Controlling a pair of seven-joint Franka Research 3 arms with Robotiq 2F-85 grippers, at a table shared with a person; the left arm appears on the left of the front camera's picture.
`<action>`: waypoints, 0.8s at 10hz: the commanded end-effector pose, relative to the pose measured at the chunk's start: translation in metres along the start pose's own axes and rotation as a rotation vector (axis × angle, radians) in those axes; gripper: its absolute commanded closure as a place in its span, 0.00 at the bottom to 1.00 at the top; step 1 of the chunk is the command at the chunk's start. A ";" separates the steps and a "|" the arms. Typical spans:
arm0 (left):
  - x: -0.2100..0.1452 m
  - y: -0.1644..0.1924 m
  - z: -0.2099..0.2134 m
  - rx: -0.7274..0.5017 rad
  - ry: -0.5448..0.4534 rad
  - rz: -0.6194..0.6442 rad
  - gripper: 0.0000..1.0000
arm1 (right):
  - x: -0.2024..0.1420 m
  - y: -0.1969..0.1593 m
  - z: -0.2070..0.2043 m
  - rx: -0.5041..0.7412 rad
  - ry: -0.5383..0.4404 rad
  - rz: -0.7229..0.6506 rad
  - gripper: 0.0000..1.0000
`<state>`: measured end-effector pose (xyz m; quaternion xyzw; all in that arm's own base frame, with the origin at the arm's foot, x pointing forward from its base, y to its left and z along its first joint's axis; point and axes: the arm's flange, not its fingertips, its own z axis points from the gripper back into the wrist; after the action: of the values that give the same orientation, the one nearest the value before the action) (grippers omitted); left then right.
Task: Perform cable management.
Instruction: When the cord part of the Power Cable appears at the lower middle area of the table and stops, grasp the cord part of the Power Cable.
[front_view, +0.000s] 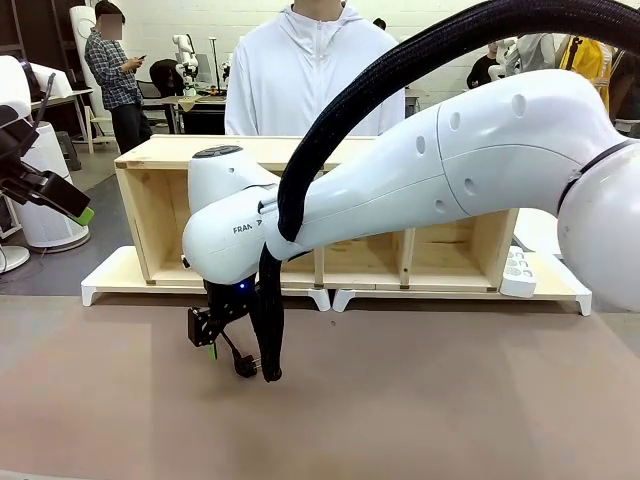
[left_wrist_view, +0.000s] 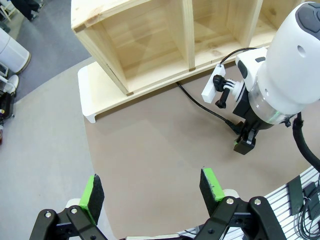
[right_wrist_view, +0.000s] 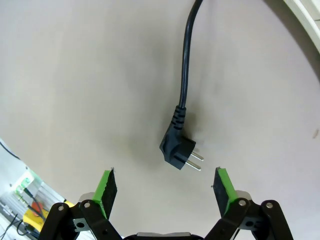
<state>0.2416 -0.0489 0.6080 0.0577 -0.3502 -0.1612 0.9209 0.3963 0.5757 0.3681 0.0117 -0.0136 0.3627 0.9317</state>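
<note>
We see the right gripper (right_wrist_view: 165, 172) pointing straight down over the cable (right_wrist_view: 185, 75) plug (right_wrist_view: 176, 148) on the worktop (right_wrist_view: 75, 75), jaws spread wide, the left gripper (left_wrist_view: 151, 187) also open wide but tilted and off to the left.

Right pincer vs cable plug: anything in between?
Nothing visible. The right pincer hangs open above the cable plug, which lies by itself on the bare table. The space between its fingers and the plug is free.

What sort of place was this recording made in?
Likely a robotics lab rather than a home: a white robot arm works over a brown-topped table in front of a bare open wooden shelf, and a person in a white hooded top stands across it.
</note>
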 end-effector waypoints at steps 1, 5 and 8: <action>0.002 0.000 -0.001 0.008 -0.006 -0.001 0.00 | 0.012 0.000 -0.002 -0.003 -0.003 0.013 0.00; 0.002 0.000 -0.001 0.008 -0.006 -0.001 0.00 | 0.013 -0.002 -0.005 -0.013 -0.006 -0.002 0.00; 0.002 0.000 -0.001 0.008 -0.006 -0.001 0.00 | 0.006 -0.004 -0.005 -0.003 -0.002 0.000 0.00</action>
<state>0.2416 -0.0489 0.6080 0.0577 -0.3502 -0.1612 0.9209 0.4045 0.5774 0.3632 0.0108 -0.0151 0.3618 0.9321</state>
